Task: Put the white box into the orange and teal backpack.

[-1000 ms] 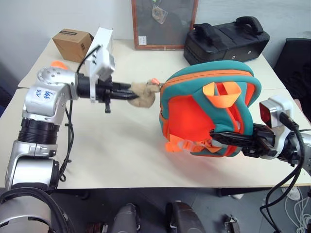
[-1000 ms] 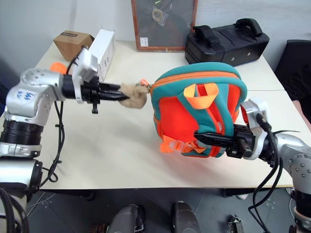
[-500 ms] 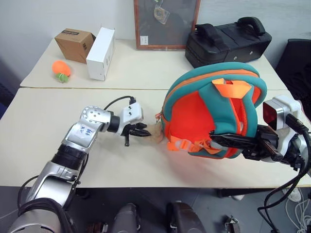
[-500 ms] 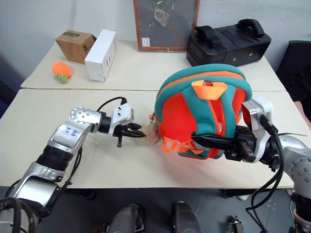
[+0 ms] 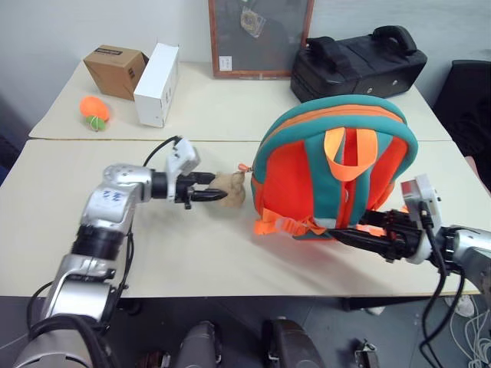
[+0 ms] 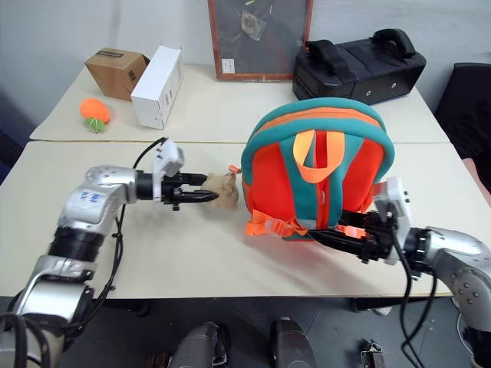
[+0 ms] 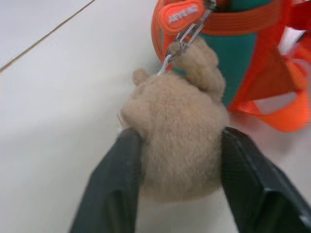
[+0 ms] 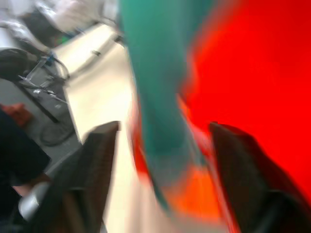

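Observation:
The orange and teal backpack stands upright on the near table, its orange loops facing me. Its tan plush toy lies on the table at its left, chained to an orange tab. My left gripper is open, and the plush toy sits between its spread fingers. My right gripper is open at the backpack's lower right corner, with a teal edge between its fingers. The white box is on the far table.
On the far table stand a black case, a brown cardboard box, a tall white carton, an orange ball and a framed picture. A dark chair stands at the right.
The backpack went from lifted and tilted to standing upright on the table. Both grippers have opened. The right gripper has sunk lower, and the left hand has come down to table level.

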Tool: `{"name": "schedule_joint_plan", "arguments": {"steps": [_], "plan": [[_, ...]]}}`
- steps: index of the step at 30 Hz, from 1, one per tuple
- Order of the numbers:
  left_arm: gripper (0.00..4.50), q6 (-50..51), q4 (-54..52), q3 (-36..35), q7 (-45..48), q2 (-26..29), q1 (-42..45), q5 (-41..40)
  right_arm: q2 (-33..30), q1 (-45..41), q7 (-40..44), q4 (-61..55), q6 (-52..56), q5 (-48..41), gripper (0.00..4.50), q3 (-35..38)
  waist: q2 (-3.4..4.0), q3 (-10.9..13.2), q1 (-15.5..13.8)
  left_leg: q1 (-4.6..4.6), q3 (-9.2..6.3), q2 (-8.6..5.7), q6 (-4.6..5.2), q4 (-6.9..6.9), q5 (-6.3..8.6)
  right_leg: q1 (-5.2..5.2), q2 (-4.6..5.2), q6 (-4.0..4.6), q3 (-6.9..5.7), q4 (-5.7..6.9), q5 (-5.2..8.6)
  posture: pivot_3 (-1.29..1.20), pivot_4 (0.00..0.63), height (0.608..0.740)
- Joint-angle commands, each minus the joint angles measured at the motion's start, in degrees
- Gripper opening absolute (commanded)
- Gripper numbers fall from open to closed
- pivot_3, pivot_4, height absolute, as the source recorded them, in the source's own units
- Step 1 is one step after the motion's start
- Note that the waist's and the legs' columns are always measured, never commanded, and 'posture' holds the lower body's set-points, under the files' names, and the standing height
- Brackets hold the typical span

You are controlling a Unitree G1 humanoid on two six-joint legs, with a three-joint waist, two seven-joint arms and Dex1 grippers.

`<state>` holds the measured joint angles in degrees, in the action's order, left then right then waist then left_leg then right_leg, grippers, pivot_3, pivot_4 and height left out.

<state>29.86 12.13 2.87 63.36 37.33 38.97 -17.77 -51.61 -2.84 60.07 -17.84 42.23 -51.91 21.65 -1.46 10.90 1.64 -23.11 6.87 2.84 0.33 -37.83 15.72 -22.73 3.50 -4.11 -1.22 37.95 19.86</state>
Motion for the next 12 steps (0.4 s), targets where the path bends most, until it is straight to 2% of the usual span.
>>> {"name": "schedule_joint_plan", "arguments": {"steps": [1,4,7,12], "plan": [[3.64,6.0,-10.4,-7.8,1.9,5.5,-5.6,-6.8,-5.8,3.0,8.2,6.8,-2.3,1.6,4.42,8.6,0.0,0.0,-0.1,0.0,0.0,0.0,0.0,0.0,0.0,0.0,0.0,0.0,0.0,-0.01,0.0,0.0,0.15,0.74],[4.48,11.7,-18.6,-17.5,4.4,13.3,-13.2,-13.4,-13.4,4.3,16.7,17.2,-2.8,3.3,4.5,15.4,0.01,0.0,0.1,0.01,-0.01,0.01,0.0,0.06,0.0,0.01,0.01,0.01,0.0,-0.07,0.01,0.0,0.15,0.74],[4.48,17.0,-22.7,-26.4,5.4,19.5,-17.4,-18.8,-17.8,1.4,20.1,25.8,-3.8,5.1,4.5,17.1,0.0,0.0,0.0,0.19,-0.02,0.03,0.02,0.15,0.02,0.16,0.02,0.04,-0.02,-0.15,0.02,0.0,0.15,0.74],[4.48,20.1,-25.7,-31.8,1.3,21.0,-18.8,-22.5,-18.2,-3.9,22.0,32.1,-6.5,8.2,4.5,13.7,0.05,0.0,-0.2,1.01,-0.02,-0.06,0.08,0.75,0.1,0.78,0.12,0.16,-0.01,-0.41,0.09,0.0,0.15,0.74]]}}
